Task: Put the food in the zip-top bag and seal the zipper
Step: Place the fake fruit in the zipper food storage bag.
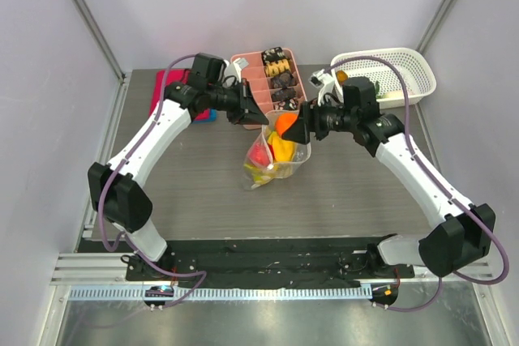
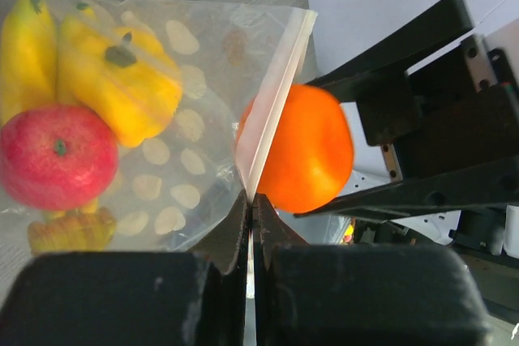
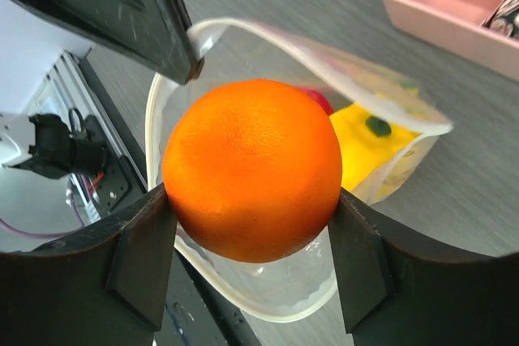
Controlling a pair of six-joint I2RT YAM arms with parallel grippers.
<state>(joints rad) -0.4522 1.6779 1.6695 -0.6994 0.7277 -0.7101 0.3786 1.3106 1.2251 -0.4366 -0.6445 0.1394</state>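
The clear zip-top bag (image 1: 277, 160) with white oval dots stands mid-table, mouth held open. Inside it are a red apple (image 2: 57, 155), a yellow pepper (image 2: 117, 83) and bananas (image 2: 23, 34). My left gripper (image 1: 261, 117) is shut on the bag's mouth edge, on the pale zipper strip (image 2: 272, 111). My right gripper (image 1: 296, 130) is shut on an orange (image 3: 251, 169) and holds it right at the open mouth (image 3: 243, 281). The orange also shows in the left wrist view (image 2: 304, 147), just outside the bag's edge.
A pink divided tray (image 1: 272, 74) with dark snacks sits behind the bag. A white mesh basket (image 1: 389, 74) with more food stands at the back right. A red and blue item (image 1: 166, 91) lies at the back left.
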